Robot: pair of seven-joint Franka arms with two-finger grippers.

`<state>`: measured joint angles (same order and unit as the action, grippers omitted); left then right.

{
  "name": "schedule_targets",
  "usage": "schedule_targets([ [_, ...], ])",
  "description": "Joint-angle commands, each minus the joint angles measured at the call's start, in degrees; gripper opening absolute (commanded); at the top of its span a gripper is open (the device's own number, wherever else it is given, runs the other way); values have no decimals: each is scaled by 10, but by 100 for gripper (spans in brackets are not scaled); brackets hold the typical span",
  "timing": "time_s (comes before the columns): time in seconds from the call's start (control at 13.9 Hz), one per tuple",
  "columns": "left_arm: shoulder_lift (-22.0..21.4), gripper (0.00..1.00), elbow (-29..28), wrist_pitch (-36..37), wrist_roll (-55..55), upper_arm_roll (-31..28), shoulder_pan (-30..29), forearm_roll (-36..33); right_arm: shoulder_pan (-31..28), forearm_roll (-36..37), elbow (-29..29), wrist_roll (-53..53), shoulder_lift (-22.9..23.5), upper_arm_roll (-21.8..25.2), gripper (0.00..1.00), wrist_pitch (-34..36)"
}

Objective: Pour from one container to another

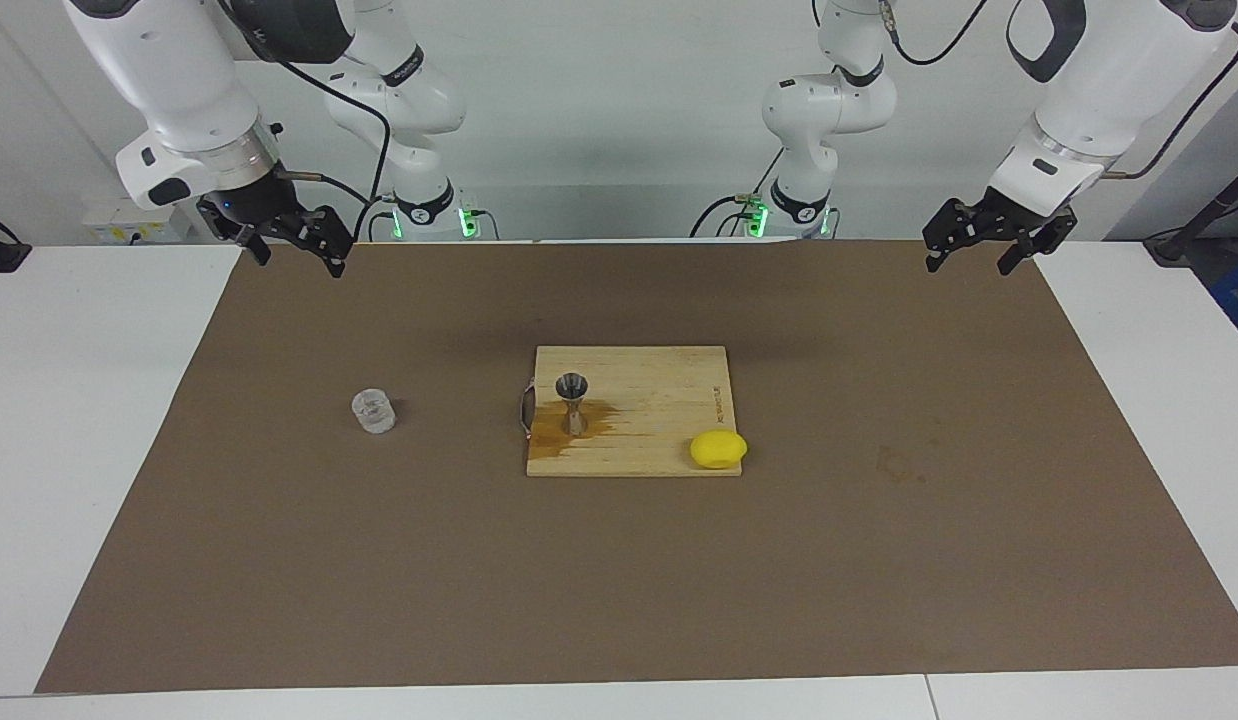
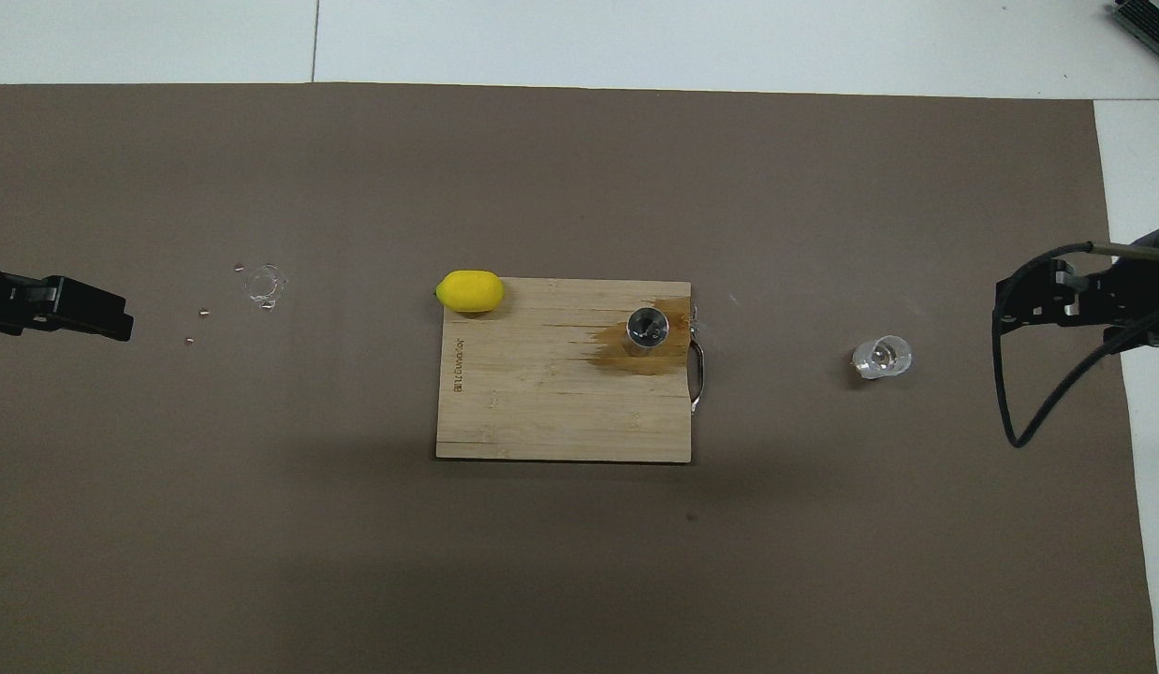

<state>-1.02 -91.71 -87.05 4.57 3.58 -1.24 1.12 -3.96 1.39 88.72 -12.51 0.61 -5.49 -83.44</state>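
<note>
The clear glass tumbler [image 1: 373, 411] [image 2: 882, 358] stands upright on the brown mat, beside the cutting board, toward the right arm's end of the table. The silvery metal jigger [image 1: 573, 400] [image 2: 647, 328] stands upright on the wooden cutting board [image 1: 659, 385] [image 2: 542, 412], in a dark wet stain near the board's handle. My right gripper [image 1: 299, 262] [image 2: 1005, 314] hangs open and empty over the mat at its own end, well apart from the tumbler. My left gripper [image 1: 968, 268] [image 2: 111, 318] hangs open and empty over the mat's other end and waits.
A yellow lemon [image 1: 718, 449] [image 2: 469, 291] lies at the board's corner toward the left arm's end. A faint wet ring [image 2: 264, 284] with a few droplets marks the mat toward the left arm's end. The brown mat [image 1: 879, 580] covers most of the white table.
</note>
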Motion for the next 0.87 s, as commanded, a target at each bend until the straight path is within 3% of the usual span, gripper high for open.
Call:
schedule_targets([
  [0.0, -11, 100, -7, 7, 2, 6, -10, -2, -3, -8, 11, 34, -14, 0, 100, -20],
  [0.79, -11, 100, -7, 1, 2, 6, -4, -2, -3, -9, 16, 31, -21, -1, 100, -33],
])
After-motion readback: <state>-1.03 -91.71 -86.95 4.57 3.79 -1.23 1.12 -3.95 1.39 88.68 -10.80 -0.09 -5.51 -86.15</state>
